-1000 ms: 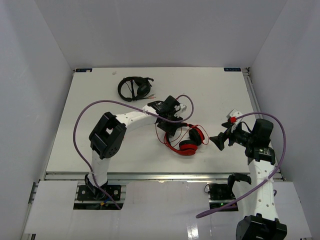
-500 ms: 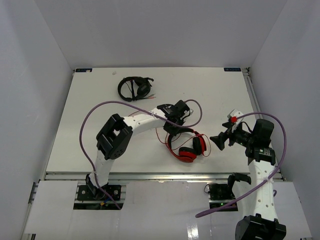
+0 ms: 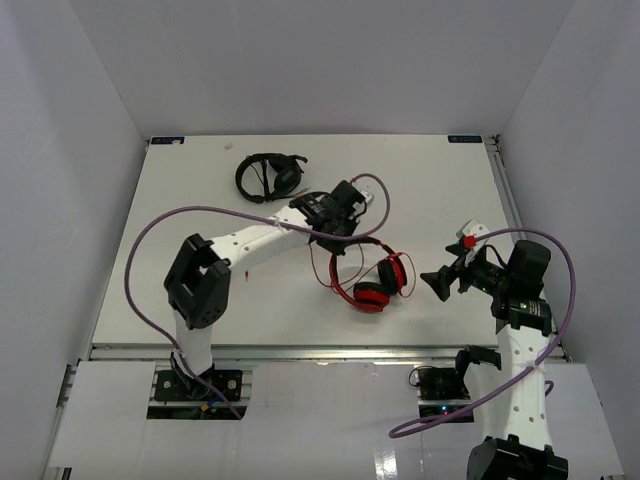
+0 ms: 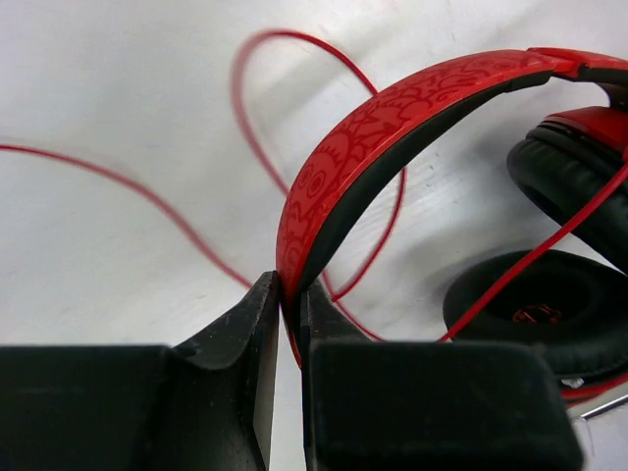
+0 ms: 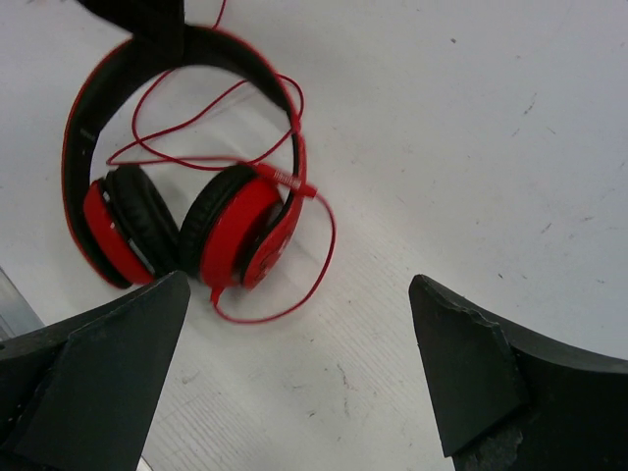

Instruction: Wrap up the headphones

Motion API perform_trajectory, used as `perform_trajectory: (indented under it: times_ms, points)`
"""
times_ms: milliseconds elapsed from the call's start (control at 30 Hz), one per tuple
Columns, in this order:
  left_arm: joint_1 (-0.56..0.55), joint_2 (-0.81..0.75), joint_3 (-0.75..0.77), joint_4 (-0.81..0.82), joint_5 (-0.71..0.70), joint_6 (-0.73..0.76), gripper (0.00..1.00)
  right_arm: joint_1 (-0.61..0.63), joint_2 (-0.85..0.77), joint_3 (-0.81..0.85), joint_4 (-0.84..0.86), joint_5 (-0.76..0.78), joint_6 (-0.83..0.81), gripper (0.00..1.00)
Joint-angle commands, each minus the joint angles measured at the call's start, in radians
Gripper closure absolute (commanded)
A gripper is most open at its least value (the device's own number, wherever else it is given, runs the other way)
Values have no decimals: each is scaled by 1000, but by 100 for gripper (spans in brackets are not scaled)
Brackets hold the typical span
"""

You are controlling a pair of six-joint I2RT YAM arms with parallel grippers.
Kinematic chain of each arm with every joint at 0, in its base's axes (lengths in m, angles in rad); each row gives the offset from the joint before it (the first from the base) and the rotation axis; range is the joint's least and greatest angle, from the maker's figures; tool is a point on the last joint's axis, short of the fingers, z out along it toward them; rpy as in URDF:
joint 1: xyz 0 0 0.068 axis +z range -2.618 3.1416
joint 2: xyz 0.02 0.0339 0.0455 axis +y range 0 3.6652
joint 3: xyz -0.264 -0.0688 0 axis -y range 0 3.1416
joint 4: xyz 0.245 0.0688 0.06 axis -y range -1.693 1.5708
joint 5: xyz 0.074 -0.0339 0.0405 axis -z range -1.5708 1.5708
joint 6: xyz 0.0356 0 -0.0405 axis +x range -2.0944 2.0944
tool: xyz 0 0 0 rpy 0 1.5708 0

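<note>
Left wrist shows left pincer [image 4: 289, 290] clamped on the headphones [image 4: 392, 104]; right pincer [image 5: 299, 285] gapes nearby.

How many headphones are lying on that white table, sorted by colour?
Red over-ear headphones with a thin red cable: 1
All-black over-ear headphones: 1
Total: 2

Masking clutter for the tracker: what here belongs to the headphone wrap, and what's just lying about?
Job: red headphones, their red cable, left gripper shut on the headband, right gripper open beside them.
Lying about: black headphones at the far side of the table.
</note>
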Motion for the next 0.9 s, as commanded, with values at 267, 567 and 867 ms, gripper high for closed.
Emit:
perform_trajectory:
  times_ms: [267, 567, 867]
  points:
    - [172, -412, 137, -156, -104, -44, 100, 24, 222, 290, 43, -351, -127, 4]
    - [189, -305, 551, -325, 36, -243, 100, 446, 420, 176, 316, -283, -112, 10]
    - [198, -282, 695, -336, 114, -329, 100, 520, 570, 183, 615, -125, -123, 10]
